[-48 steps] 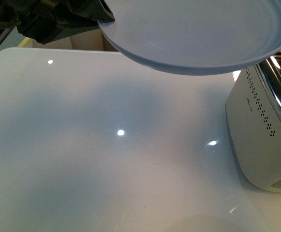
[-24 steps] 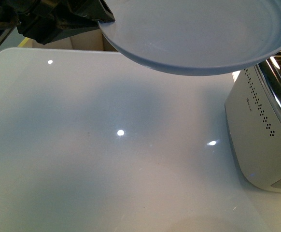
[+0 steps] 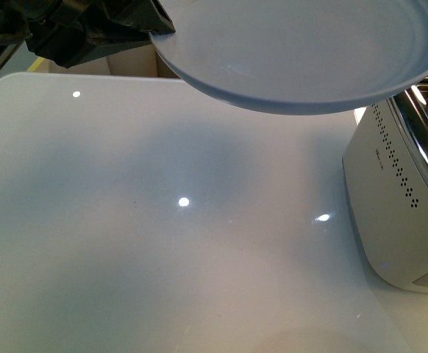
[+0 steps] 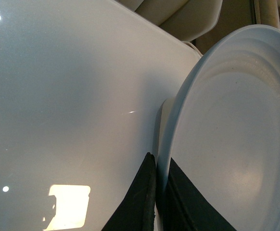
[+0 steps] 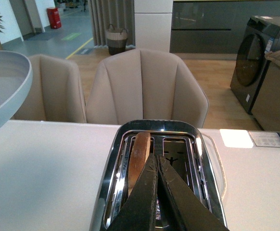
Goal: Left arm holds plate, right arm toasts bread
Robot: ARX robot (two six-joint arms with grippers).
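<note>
Half done, seemingly: grips the plate (image 3: 302, 51) by its rim between the jaws of the left gripper (image 4: 160, 166), aloft over the desk (image 3: 126, 220), with the bread (image 5: 140, 151) sunk in the toaster (image 5: 111, 183) slot just beside the jaws of the right gripper (image 5: 157, 161). Hovers over the toaster with those jaws pressed together and empty. Leaves toasting, then serving onto the plate, probably.

L gripper (image 4: 161, 168) raised, clamped on plate (image 3: 302, 51) rim; R gripper (image 5: 156, 161) fingers pressed together.

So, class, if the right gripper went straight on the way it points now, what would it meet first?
Most likely the toaster: the right gripper, closed, aims at its top, about the bar between the two slots, just beside the bread standing in one slot. Depth is unclear.
</note>
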